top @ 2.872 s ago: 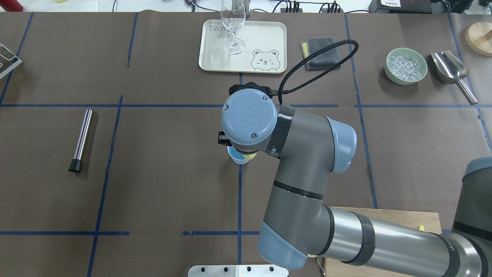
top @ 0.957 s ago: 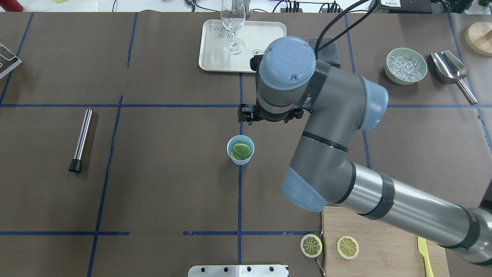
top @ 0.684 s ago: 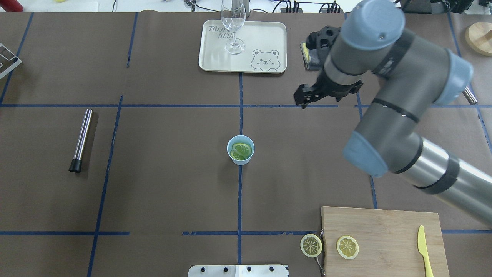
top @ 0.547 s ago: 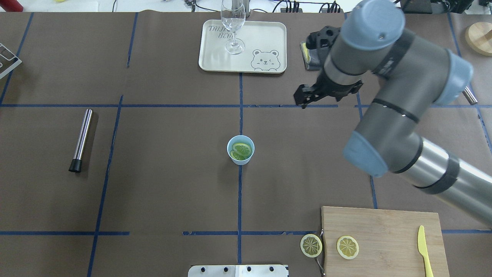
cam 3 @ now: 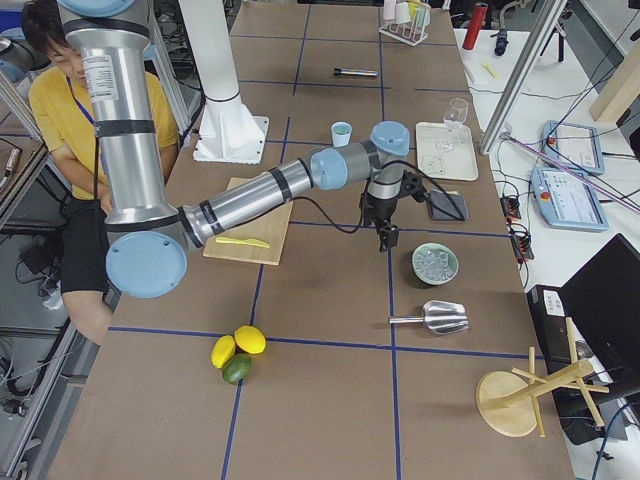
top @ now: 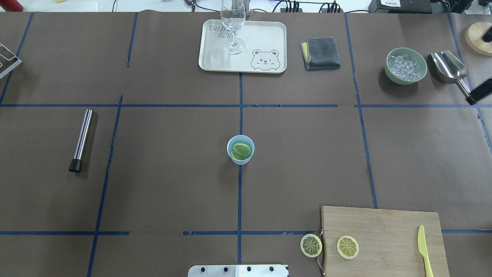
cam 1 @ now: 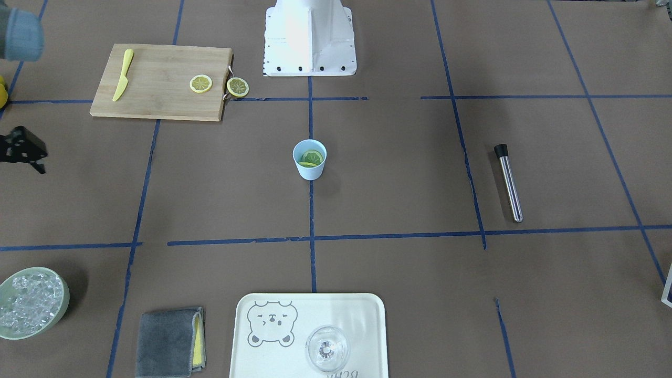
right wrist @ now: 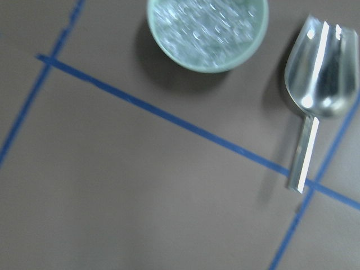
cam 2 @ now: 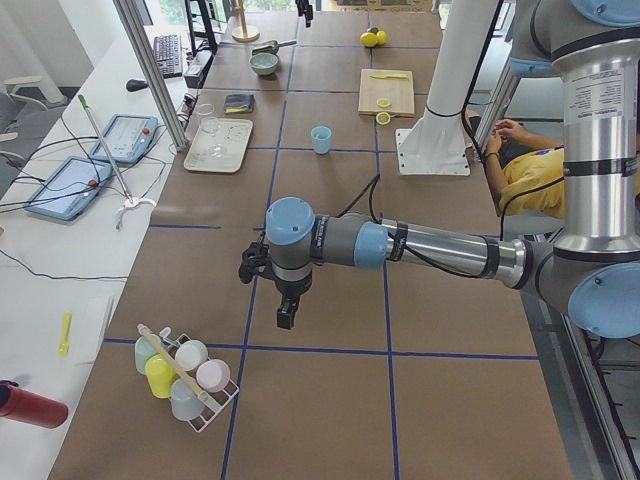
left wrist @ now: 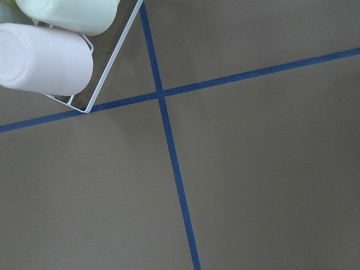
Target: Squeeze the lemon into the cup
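The lemon slices (top: 242, 149) lay flat inside the light-blue cup (top: 240, 161). The right gripper (cam 3: 383, 240) hung well off to the cup's right. The left gripper (cam 2: 285, 315) was farther away on the cup's left. Both grippers stood wide open.

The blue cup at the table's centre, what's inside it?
Inside the cup, two overlapping lemon slices show, looking greenish. They cover the cup's bottom, so any juice beneath cannot be seen.
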Tool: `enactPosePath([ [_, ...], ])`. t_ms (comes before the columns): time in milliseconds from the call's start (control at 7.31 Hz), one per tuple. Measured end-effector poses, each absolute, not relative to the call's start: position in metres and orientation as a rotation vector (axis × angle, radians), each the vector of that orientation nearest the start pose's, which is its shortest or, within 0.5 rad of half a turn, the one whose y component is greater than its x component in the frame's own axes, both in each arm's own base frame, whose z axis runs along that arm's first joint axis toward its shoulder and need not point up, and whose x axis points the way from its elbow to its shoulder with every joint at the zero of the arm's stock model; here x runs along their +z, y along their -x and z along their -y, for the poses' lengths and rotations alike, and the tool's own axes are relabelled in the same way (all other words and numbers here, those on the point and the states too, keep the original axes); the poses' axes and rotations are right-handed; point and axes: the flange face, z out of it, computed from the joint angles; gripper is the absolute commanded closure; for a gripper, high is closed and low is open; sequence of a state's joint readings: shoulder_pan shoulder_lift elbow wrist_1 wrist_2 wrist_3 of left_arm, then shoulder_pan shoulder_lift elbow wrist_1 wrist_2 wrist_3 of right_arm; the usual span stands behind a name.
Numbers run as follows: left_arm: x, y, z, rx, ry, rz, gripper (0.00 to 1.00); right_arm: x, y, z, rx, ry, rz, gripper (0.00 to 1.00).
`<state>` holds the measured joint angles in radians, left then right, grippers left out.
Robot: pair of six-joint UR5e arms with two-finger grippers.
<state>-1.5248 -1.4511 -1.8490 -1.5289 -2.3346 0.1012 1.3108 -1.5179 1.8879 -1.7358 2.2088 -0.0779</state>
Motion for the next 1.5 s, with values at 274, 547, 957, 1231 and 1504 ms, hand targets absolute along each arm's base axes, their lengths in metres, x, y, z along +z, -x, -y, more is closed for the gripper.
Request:
enactPosePath([
  [274,0.581,0.044,0.447,0.186,-0.136,-0.761,0.00,0.613,-0.027,0.447,-0.256,-0.016,0.651,0.00],
  [547,0.578,0.043,0.449,0.179,-0.137,-0.762,0.00,0.653,-0.060,0.411,-0.148,0.033,0.660,0.00],
  [957,0.556,0.037,0.466,0.100,-0.144,-0.768,0.00,0.639,-0.071,0.406,-0.030,0.030,0.660,0.00],
  [1231,0.538,0.014,0.485,0.160,-0.202,-0.769,0.00,0.636,-0.071,0.405,-0.022,0.027,0.660,0.00],
  [1504,0.493,-0.048,0.516,0.301,-0.264,-0.787,0.00,0.636,-0.071,0.405,-0.022,0.026,0.659,0.00],
])
